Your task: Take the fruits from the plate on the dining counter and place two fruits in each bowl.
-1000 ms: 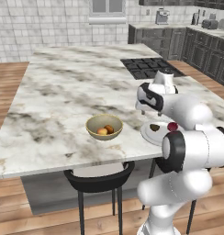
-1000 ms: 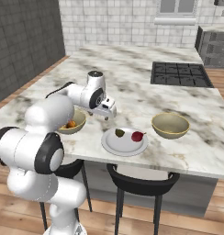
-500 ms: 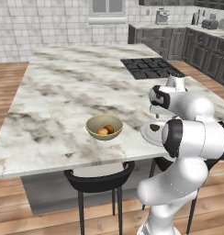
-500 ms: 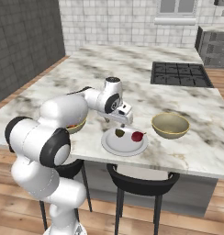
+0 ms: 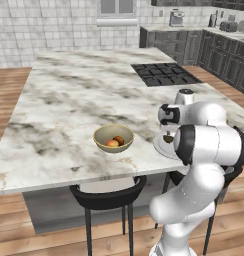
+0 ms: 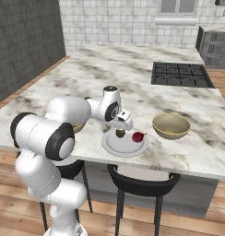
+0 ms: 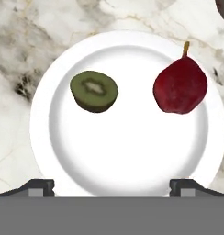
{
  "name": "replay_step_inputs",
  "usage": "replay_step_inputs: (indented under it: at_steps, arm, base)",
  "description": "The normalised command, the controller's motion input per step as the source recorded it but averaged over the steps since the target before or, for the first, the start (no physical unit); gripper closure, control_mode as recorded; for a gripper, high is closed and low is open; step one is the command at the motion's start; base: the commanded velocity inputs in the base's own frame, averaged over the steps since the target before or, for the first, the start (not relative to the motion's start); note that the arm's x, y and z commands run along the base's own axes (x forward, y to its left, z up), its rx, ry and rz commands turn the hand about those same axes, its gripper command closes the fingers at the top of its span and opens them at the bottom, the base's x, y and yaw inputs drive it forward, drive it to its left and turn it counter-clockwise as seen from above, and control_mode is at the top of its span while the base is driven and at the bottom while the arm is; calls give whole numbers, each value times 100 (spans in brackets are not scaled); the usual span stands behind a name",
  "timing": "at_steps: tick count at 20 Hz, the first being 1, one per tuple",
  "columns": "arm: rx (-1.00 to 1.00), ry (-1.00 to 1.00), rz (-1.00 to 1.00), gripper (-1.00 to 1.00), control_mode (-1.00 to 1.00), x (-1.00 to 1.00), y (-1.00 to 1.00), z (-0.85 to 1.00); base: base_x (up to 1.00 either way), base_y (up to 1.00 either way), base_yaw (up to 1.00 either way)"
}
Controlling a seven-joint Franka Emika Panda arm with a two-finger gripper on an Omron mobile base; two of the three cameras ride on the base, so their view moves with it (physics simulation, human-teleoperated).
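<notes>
My gripper (image 7: 111, 186) hangs open just above the pale plate (image 7: 132, 147), its fingertips (image 7: 38, 186) spread wide with nothing between them. On the plate lie a dark brown-green kiwi half (image 7: 94, 90) and a reddish pear-like fruit (image 7: 180, 87). From the right base camera the gripper (image 6: 124, 124) sits over the plate (image 6: 114, 146), with the kiwi (image 6: 120, 133) and red fruit (image 6: 138, 137) below it. One tan bowl (image 6: 171, 126) right of the plate is empty. The other bowl (image 5: 113, 138) holds two orange-peach fruits (image 5: 115, 142). All rest on the marble dining counter (image 5: 69, 100).
A black cooktop (image 5: 164, 74) is set into the counter's far right part. Dark stools (image 5: 106, 195) stand under the near edge, one below the plate (image 6: 142, 177). Dark grey cabinets (image 5: 219, 55) line the back right wall. My own arm hides part of the plate (image 5: 161, 146) from the left.
The arm has swung away from the bowl with the two fruits and to the right, ending low over the plate. The fruits and bowls have not moved.
</notes>
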Motion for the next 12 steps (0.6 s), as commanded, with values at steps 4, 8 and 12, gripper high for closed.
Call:
replay_step_inputs:
  at_steps: [4, 8, 12]
  arm:
    - [0, 0, 0, -100, -100, 21, 10, -23]
    - [0, 0, 0, -100, -100, 27, 0, -28]
    - [0, 0, 0, -100, -100, 23, 0, -19]
  base:
    - [0, 0, 0]
    - [0, 0, 0]
    - [0, 0, 0]
